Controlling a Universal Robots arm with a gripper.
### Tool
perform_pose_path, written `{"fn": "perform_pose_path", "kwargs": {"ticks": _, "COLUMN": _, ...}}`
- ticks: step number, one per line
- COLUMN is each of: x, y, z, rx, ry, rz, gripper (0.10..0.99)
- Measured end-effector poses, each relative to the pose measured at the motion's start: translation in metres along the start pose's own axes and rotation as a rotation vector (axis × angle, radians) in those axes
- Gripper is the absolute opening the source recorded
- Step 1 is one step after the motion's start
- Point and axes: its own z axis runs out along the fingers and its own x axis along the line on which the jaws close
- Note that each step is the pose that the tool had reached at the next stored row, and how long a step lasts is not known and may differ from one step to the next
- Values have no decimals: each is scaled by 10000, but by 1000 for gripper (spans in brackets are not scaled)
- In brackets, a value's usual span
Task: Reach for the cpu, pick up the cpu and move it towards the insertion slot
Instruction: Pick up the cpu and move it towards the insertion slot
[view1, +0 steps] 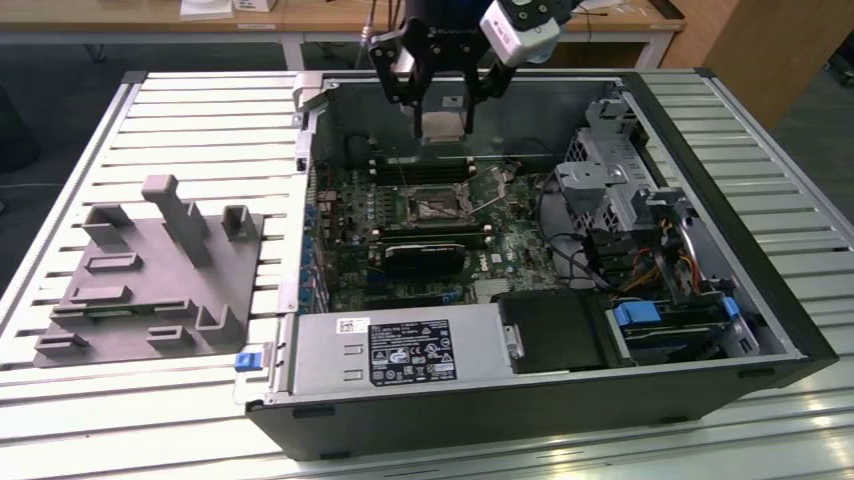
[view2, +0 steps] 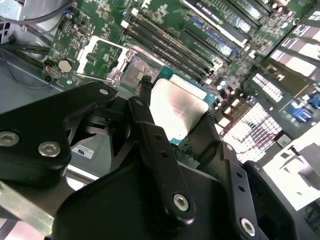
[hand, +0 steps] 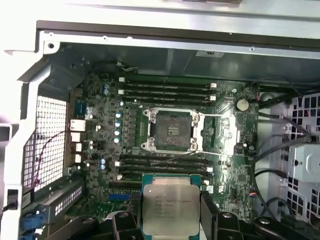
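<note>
Exterior view puts your end effector (view1: 443, 122) above the open computer case (view1: 721, 330), clenched on the cpu (view1: 443, 125), which hangs over the motherboard's far edge. First wrist view shows you the cpu (hand: 171, 204) just short of the insertion slot (hand: 172, 130), apart from it.

Open air above insertion slot (hand: 171, 131).

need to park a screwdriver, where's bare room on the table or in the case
Bare slatted metal table lies beyond the grey plastic fixture block and along the exterior view's right of the black computer case. Inside is crowded: green motherboard, cables, drive bays; the tool holds the silvery square cpu.
</note>
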Motion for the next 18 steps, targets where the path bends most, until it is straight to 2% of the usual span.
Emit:
{"fn": "perform_pose_path", "kwargs": {"ticks": 9, "x": -68, "y": 146, "z": 72, "rx": 43, "ry": 102, "rz": 1, "gripper": 545}}
{"fn": "perform_pose_path", "kwargs": {"ticks": 18, "x": -202, "y": 248, "z": 121, "rx": 75, "ry": 190, "rz": 2, "gripper": 545}}
